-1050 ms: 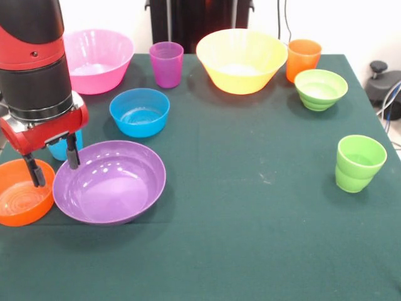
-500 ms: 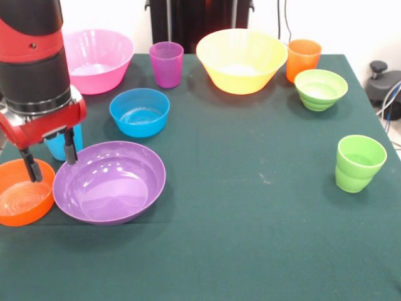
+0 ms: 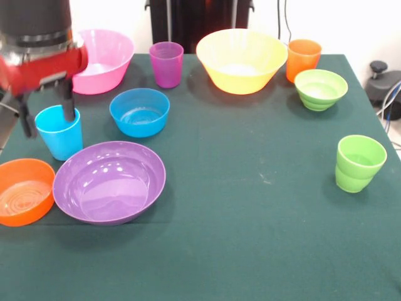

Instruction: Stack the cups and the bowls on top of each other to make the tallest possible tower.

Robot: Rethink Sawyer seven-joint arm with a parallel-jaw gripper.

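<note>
My gripper [image 3: 47,115] hangs open at the far left, holding nothing. One finger [image 3: 67,105] overlaps the rim of the sky blue cup [image 3: 61,138]; the other is just left of that cup. Below it sit the wide purple bowl [image 3: 109,182] and the small orange bowl [image 3: 24,191], side by side. The small blue bowl [image 3: 140,111] stands right of the blue cup. Along the back are the pink bowl [image 3: 103,59], purple cup [image 3: 166,64], yellow-orange bowl [image 3: 241,59] and orange cup [image 3: 303,59]. The small green bowl [image 3: 321,89] and green cup [image 3: 359,163] are at the right. Nothing is stacked.
The dark green table cloth [image 3: 250,219] is bare across the middle and front right. A black stand [image 3: 200,19] rises behind the table's back edge. Grey gear with cables [image 3: 385,84] sits off the right edge.
The gripper has risen almost straight up, still open. The blue cup now shows in full. No object has moved.
</note>
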